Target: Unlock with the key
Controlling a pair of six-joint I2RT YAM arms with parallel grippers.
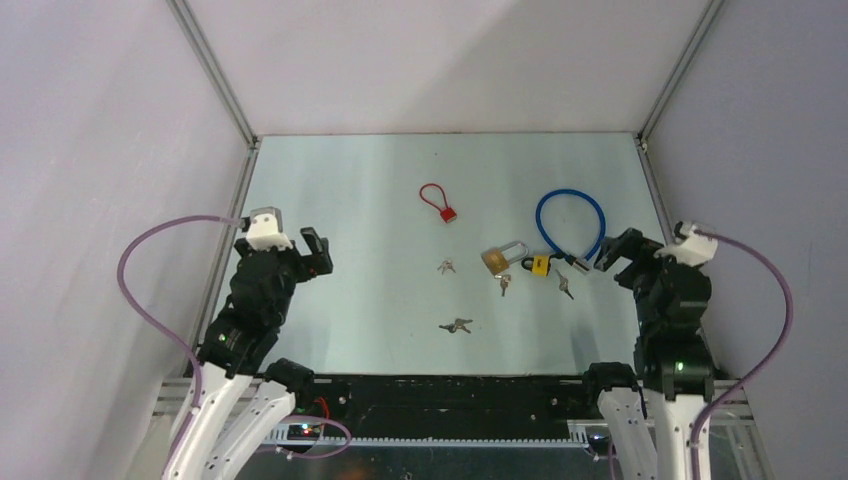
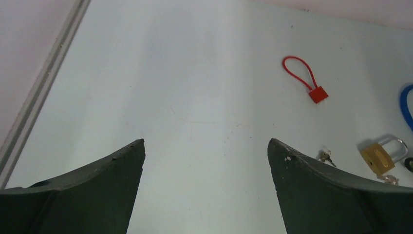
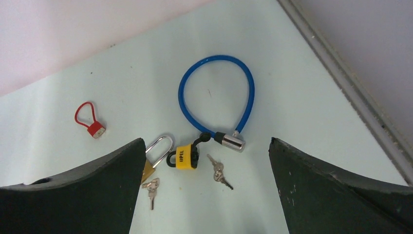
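Brass padlock (image 1: 493, 262) lies between both wide-open jaws, nearer the right.

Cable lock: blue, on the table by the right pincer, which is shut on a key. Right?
No. The right pincer is open and empty; the keys lie loose on the table, per the right wrist view. The cable lock is blue and lies by it.

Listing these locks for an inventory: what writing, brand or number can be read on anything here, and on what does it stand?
"OIPEL", first letters unsure: black print on the yellow padlock.
Brass padlock, red lock, keys: nothing legible, too small or blurred.
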